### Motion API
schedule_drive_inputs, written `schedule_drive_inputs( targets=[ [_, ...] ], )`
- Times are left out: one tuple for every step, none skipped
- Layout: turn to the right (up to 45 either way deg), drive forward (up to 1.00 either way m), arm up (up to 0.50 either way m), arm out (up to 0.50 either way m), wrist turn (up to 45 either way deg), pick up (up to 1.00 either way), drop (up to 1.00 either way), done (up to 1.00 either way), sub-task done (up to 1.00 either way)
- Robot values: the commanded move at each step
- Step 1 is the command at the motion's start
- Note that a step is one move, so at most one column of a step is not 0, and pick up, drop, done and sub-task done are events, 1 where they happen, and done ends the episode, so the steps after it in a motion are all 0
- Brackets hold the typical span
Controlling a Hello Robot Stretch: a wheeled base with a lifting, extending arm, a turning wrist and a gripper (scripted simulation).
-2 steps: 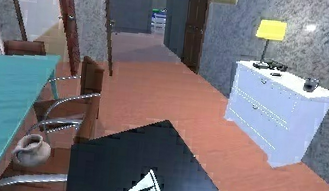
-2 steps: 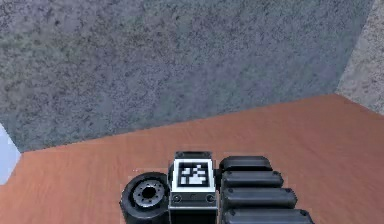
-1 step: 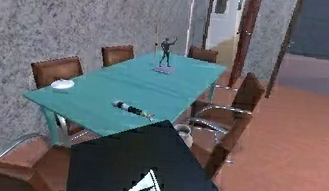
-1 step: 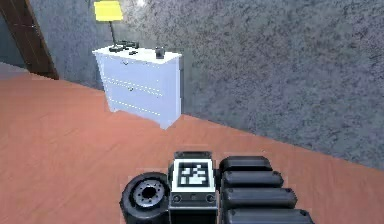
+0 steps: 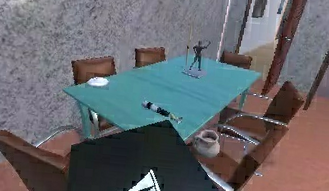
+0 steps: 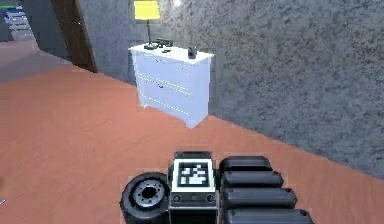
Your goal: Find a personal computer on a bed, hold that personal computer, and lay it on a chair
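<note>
Ideally, the dark slab (image 5: 145, 172) is lowered flat onto a chair (image 5: 21, 158) — it is what the gripper (image 6: 148, 197) holds.

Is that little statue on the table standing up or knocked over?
Standing: the statue rests on its flat base on the table, its figure rising straight above it.

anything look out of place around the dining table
A pale round pot seems to sit on a brown chair beside the teal table rather than on it. A dark slab with a white emblem, held in the gripper, overlaps the table's near end.
</note>
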Motion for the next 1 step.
schedule_drive_inputs(
  targets=[
    [45.0,0.0,0.0,0.0,0.0,0.0,0.0,0.0,0.0]
  ],
)
